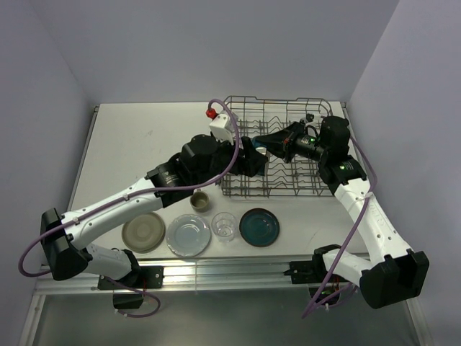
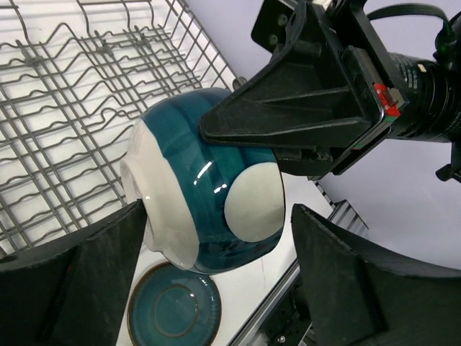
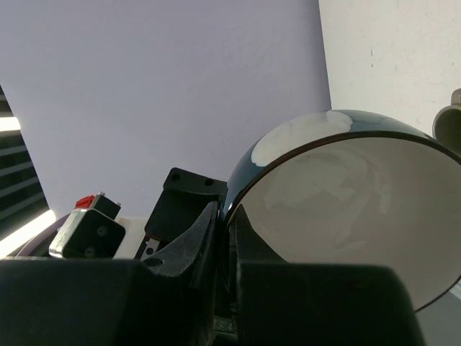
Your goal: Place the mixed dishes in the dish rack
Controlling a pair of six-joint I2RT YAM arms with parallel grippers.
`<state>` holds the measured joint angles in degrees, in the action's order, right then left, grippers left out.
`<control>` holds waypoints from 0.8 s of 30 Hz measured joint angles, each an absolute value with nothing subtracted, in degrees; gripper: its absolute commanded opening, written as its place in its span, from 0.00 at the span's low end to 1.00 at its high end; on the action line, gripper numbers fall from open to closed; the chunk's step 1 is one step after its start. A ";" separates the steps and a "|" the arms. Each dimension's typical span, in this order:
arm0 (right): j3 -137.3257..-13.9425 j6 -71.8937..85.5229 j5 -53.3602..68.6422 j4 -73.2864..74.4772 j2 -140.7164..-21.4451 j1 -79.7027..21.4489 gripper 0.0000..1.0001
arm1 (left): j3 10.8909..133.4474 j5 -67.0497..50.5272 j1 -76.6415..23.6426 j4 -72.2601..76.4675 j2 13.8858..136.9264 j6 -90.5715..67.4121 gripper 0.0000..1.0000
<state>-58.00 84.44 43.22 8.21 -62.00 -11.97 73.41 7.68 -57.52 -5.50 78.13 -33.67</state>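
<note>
Nearest our right wrist lens, the right pincer (image 3: 227, 223) is clamped on the rim of the teal-and-cream bowl (image 3: 346, 209), with one finger inside and one outside. The bowl hangs tipped on its side, off the desk (image 1: 144, 137), over the left part of the dish rack (image 1: 277, 99). Our left pincer (image 2: 217, 216) stands wide apart with the bowl just ahead, between its fingers — we cannot tell whether they touch it. On the desk in front of the rack lie the dark teal plate (image 1: 259, 226), clear glass (image 1: 224, 226), pale blue plate (image 1: 189, 235), grey-beige plate (image 1: 143, 232) and mug (image 1: 199, 202).
</note>
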 measured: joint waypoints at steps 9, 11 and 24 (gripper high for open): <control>-58.00 84.36 42.85 8.38 -62.00 -11.84 0.00 | 74.52 7.33 -57.52 -6.83 80.23 -33.56 0.88; -58.00 84.31 42.83 8.40 -62.00 -11.84 0.00 | 74.85 7.35 -57.52 -7.25 80.49 -33.47 0.87; -58.00 83.83 41.52 8.64 -62.00 -11.44 0.00 | 76.88 7.42 -57.54 -8.43 82.19 -33.19 0.04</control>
<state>-58.00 83.83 41.52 8.64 -62.00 -11.44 76.88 7.42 -57.54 -8.43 82.19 -33.19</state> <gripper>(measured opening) 0.102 0.809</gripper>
